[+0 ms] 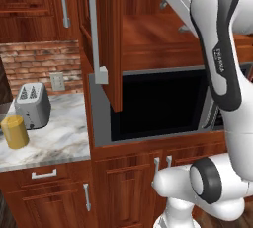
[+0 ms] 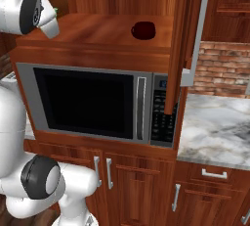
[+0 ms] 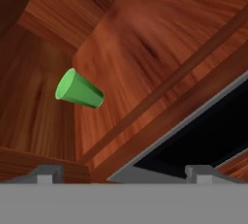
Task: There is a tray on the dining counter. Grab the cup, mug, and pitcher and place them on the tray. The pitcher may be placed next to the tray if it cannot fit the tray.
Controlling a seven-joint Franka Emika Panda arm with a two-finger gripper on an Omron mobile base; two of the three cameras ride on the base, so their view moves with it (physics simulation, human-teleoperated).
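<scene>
While the white arm [image 1: 220,54] was raised toward the open cabinet above the microwave [image 2: 93,102], the pincer [image 3: 124,172] was seen in the hand view with its two finger tips [image 3: 48,173] spread wide apart and nothing held between them. The cup [image 3: 78,90], bright green, was seen in that view standing on the reddish wood shelf [image 3: 145,58], well apart from the finger tips and rolled sideways in the picture by the tilt of the hand. The mug [image 2: 143,30], dark maroon, was found on the same wooden shelf directly over the microwave in the right base view, near the open cabinet door [image 2: 183,39]. The pitcher [image 1: 15,132], yellow-orange inside, was placed on the marble desk [image 1: 54,140] at the left of the left base view, just beside a grey toaster [image 1: 32,104] and below a brick wall [image 1: 34,64] with a wall socket [image 1: 57,81].
</scene>
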